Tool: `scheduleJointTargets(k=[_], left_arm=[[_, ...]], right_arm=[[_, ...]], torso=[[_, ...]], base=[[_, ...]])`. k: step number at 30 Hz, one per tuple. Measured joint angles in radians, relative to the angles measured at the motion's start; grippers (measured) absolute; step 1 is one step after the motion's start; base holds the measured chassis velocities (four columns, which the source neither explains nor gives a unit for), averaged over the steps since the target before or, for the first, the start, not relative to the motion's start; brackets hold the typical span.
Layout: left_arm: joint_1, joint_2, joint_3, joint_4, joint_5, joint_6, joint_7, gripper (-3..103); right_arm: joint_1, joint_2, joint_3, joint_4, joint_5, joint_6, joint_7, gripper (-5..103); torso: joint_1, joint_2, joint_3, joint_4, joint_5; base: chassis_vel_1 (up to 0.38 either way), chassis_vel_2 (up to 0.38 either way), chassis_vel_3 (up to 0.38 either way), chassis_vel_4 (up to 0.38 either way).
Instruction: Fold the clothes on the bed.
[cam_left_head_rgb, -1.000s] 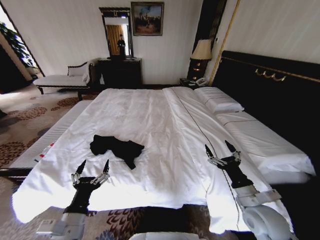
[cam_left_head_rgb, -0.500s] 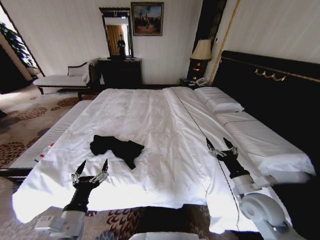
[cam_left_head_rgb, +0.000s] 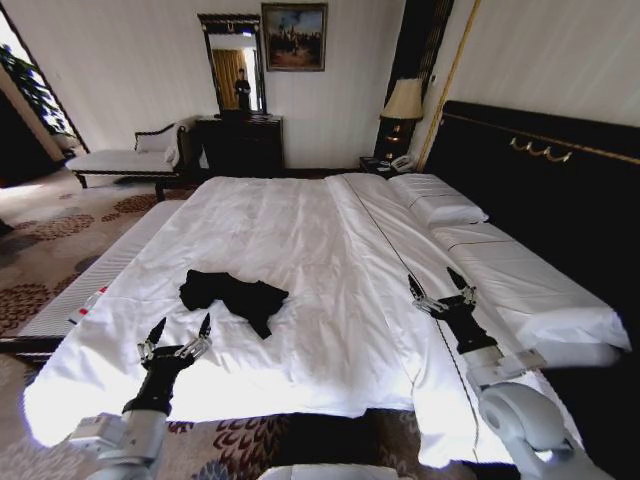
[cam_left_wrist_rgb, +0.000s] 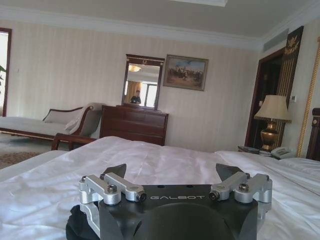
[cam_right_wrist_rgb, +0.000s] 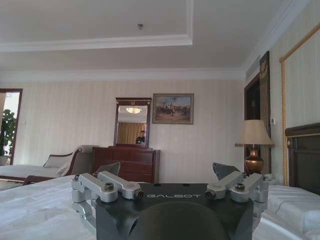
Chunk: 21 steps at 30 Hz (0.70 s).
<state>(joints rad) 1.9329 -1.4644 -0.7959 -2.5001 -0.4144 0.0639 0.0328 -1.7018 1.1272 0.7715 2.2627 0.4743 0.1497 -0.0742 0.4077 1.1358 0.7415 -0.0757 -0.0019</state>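
The clothes are one crumpled black T-shirt (cam_left_head_rgb: 233, 296) lying in a heap on the white sheets of the bed (cam_left_head_rgb: 300, 240), left of the middle and toward the foot. My left gripper (cam_left_head_rgb: 180, 331) hovers open over the near edge of the bed, just short of the shirt and slightly left of it. In the left wrist view a dark bit of the shirt (cam_left_wrist_rgb: 77, 227) shows beside the open left gripper (cam_left_wrist_rgb: 172, 171). My right gripper (cam_left_head_rgb: 440, 284) is open above the right side of the bed, far from the shirt; the right wrist view shows the right gripper (cam_right_wrist_rgb: 167, 170) with nothing in it.
White pillows (cam_left_head_rgb: 440, 200) lie against the dark headboard (cam_left_head_rgb: 540, 170) on the right. A white bench (cam_left_head_rgb: 85, 280) runs along the bed's left side. A chaise (cam_left_head_rgb: 125, 155), a dark dresser (cam_left_head_rgb: 240, 145) and a lamp (cam_left_head_rgb: 403, 100) stand at the far wall. Patterned carpet lies at the bed's foot.
My left gripper has edged forward toward the shirt. The right gripper has moved a little farther over the bed. The shirt lies as before.
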Motion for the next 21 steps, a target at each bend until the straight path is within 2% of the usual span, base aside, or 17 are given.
scheduleJointTargets(k=[6, 21], left_arm=[[0.004, -0.011, 0.022, 0.0, 0.008, -0.017, 0.004, 100], [0.009, -0.003, 0.034, 0.0, 0.007, -0.041, 0.014, 100]], right_arm=[[-0.054, 0.046, 0.004, 0.021, -0.019, -0.01, -0.005, 100], [-0.047, 0.046, 0.029, 0.013, 0.011, -0.032, 0.003, 100]], torso=[[0.0, 0.0, 0.0, 0.0001, 0.0001], [0.0, 0.0, 0.0, 0.0001, 0.0002]], base=[[0.0, 0.0, 0.0, 0.0], [0.0, 0.0, 0.0, 0.0]])
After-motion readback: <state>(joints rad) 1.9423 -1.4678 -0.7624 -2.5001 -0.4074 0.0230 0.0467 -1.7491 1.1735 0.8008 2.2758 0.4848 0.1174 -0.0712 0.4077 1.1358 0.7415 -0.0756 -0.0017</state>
